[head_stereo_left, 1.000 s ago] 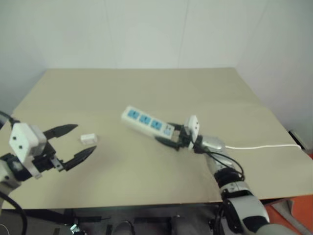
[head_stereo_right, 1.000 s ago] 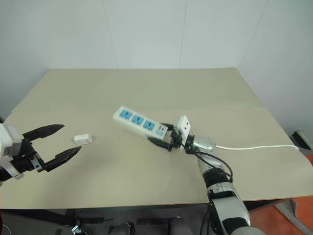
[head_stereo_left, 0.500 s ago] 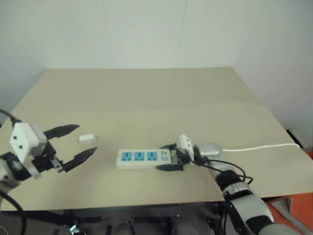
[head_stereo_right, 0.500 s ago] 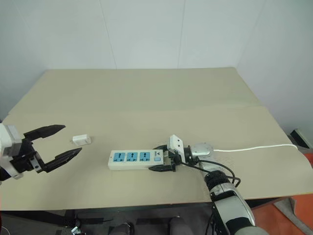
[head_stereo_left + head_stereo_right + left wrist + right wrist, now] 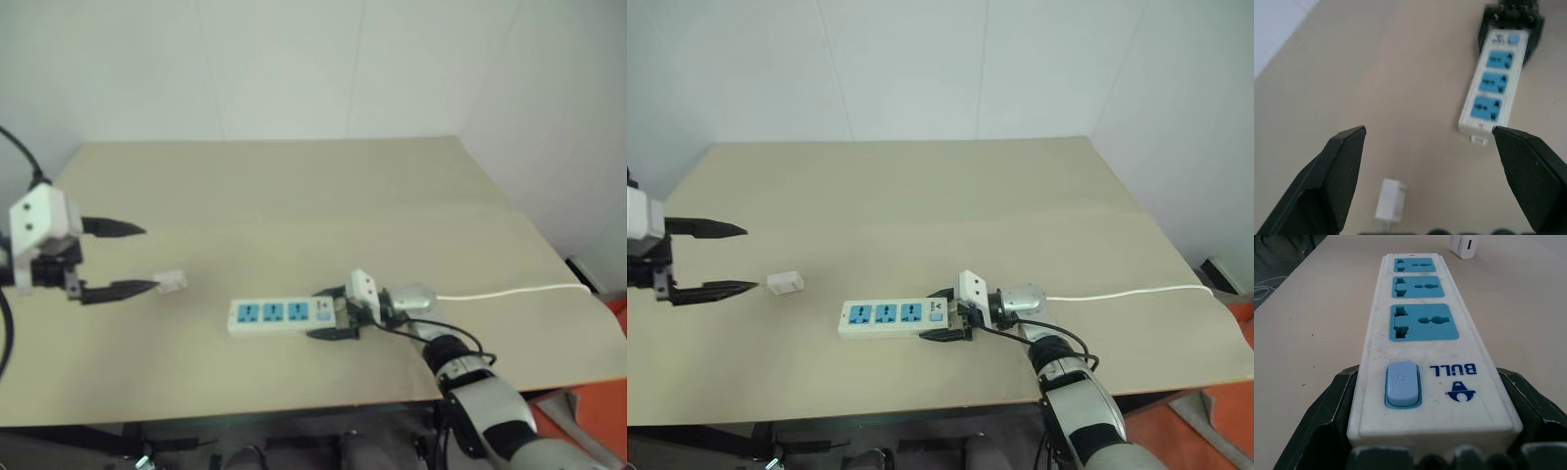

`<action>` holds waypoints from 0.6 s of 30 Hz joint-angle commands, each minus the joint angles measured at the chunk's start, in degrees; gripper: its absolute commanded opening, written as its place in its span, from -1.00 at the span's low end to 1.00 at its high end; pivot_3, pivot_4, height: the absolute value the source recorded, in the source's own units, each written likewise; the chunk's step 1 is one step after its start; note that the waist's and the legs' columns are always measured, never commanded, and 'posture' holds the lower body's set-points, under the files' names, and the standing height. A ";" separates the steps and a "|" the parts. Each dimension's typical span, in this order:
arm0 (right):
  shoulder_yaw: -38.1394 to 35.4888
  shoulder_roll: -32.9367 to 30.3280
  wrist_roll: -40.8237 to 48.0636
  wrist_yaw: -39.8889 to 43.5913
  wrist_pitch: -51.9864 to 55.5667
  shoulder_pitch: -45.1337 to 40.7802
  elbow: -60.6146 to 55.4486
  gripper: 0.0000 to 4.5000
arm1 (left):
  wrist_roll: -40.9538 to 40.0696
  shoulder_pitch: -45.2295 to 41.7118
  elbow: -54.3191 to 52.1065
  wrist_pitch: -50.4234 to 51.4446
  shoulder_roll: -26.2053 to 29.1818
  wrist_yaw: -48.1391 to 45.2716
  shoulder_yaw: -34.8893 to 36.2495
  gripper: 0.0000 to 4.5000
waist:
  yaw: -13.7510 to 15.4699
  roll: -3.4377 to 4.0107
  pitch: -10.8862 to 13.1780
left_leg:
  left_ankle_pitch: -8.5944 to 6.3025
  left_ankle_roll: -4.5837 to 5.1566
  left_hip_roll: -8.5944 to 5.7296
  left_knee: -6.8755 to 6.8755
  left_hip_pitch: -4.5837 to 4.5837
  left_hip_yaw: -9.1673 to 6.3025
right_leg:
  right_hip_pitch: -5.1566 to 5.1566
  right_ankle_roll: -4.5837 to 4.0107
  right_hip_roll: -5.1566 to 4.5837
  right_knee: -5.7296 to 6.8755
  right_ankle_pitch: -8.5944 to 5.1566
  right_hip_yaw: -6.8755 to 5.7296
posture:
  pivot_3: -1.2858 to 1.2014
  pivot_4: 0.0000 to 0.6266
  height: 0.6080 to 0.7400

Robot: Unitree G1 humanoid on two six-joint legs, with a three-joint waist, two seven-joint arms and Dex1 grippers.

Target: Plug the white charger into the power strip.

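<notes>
A wide beige bench [image 5: 921, 186] stood against plain white walls [image 5: 921, 69] that met in a corner at the right. An orange patch of floor [image 5: 1215, 431] showed beneath its right edge.

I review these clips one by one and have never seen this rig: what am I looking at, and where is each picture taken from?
A two-armed robot stands at a tan table. The two wide pictures come from its head, looking down; the two close ones come from cameras on its wrists. The left tool hangs open beside the charger, a small white block lying on the table, not touching it. The right tool is shut on the switch end of the strip, which lies flat, its three blue sockets empty. The cord runs off to the right.
</notes>
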 commanded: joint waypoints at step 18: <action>-0.83 2.57 -0.16 -0.94 1.64 -0.07 -1.27 0.52 | 47.71 -64.72 66.25 -31.60 -22.25 -12.58 -54.23 1.00 | -0.38 -0.10 -0.04 | 0.00 0.02 0.09 0.18 -0.50 -0.07 | -0.61 0.07 0.30 0.37 0.02 0.22 | 0.03 -0.52 1.00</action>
